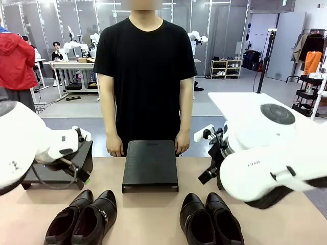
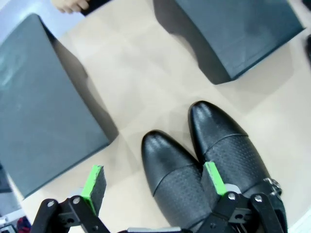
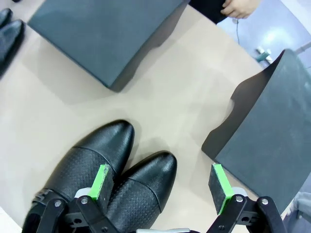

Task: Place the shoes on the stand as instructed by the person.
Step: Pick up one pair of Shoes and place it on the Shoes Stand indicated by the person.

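Two pairs of glossy black shoes stand on the tan table's near side, toes towards the person: the left pair [image 1: 82, 217] and the right pair [image 1: 210, 219]. A low black stand [image 1: 150, 164] sits in the middle, with the person's hands [image 1: 114, 149] resting at its far corners. My left gripper [image 2: 154, 180] hangs open above the left pair [image 2: 204, 155], one green pad over the shoes and the other beside them. Over the right pair [image 3: 112, 165] my right gripper [image 3: 160, 184] is open in the same way. Nothing is held.
A second black stand [image 1: 56, 168] lies at the far left behind my left arm [image 1: 30, 148]. A third stand [image 3: 272, 141] lies beyond the right pair. Bare tabletop [image 2: 146, 82] separates shoes and stands. My right arm [image 1: 265, 163] fills the right side.
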Tool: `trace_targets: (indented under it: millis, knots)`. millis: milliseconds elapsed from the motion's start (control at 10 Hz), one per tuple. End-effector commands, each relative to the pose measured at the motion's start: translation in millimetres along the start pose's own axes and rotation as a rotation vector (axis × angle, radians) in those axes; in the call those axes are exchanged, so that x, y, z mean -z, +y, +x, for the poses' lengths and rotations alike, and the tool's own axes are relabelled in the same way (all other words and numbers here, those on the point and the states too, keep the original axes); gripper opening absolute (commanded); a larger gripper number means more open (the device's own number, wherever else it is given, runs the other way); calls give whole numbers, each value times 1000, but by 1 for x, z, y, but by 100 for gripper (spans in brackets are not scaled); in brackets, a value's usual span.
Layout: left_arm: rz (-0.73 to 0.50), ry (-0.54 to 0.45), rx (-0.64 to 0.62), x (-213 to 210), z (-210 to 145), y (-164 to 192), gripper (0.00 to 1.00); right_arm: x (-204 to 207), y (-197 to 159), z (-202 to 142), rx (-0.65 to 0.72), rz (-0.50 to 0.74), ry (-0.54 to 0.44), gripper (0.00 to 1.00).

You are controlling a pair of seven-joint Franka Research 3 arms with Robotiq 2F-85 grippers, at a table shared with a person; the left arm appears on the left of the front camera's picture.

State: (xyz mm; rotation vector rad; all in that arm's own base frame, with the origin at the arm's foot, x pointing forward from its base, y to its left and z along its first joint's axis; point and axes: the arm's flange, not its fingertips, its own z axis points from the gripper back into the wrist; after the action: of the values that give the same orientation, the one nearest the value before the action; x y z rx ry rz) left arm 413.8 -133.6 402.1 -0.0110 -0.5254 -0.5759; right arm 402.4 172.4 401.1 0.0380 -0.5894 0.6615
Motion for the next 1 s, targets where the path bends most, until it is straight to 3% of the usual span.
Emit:
trace_targets:
  millis: [0,200,400,600,900]
  knots:
    - [-79,49,-16,-40,16,23,100,-35,-13,21,-12,80,11,100]
    - [-193,28,-37,-69,19,40,100,-73,-25,31,29,177,1,100]
    - [-493,-24,-92,-106,16,63,100,-109,-51,26,139,390,-42,100]
    - [-715,-83,-100,-132,-8,95,100,-128,-84,-1,239,563,-77,100]
    - [-888,-174,-207,-148,-56,150,100,-147,-148,-67,325,802,-159,100]
